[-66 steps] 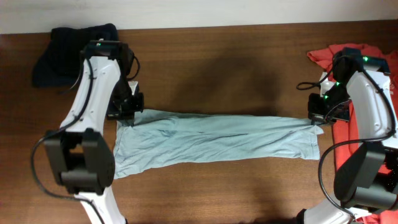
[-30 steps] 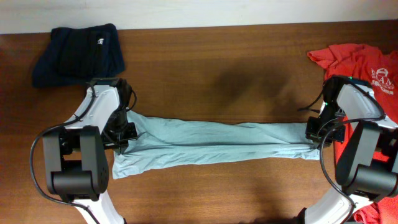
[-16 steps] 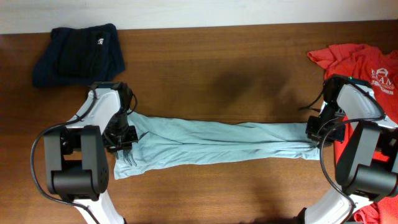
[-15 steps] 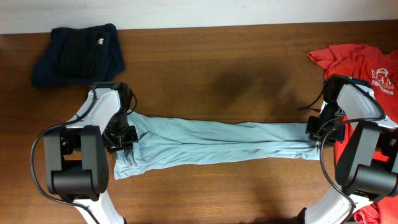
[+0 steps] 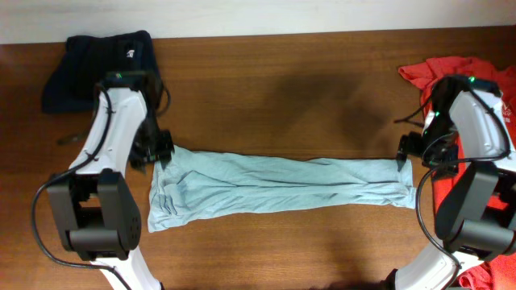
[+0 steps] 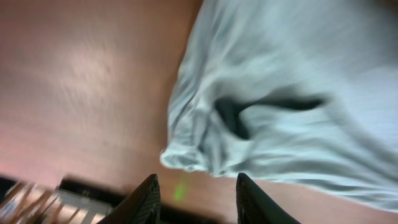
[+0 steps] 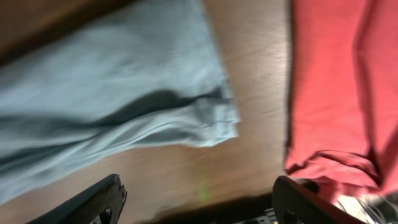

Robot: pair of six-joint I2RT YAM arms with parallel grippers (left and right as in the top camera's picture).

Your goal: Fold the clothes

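Garment: a light blue garment (image 5: 282, 185) lay in a long creased band on the desk (image 5: 282, 105), reaching from the left fingers (image 5: 160, 155) to the right fingers (image 5: 405, 157).
Left fingers: spread, pinching nothing; the bunched end lay just ahead of the tips.
Right fingers: spread wide, empty; hem corner just ahead, a red garment (image 7: 336, 93) beside it.
Desk: dark brown wood; a folded navy garment (image 5: 101, 68) beyond the left fingers.
Room: a pale wall (image 5: 242, 16) along the far edge.

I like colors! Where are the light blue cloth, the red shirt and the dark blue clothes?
light blue cloth (image 5: 282, 184), overhead view, on its middle.
red shirt (image 7: 336, 93), right wrist view, on its flat part.
dark blue clothes (image 5: 72, 72), overhead view, on the left half.
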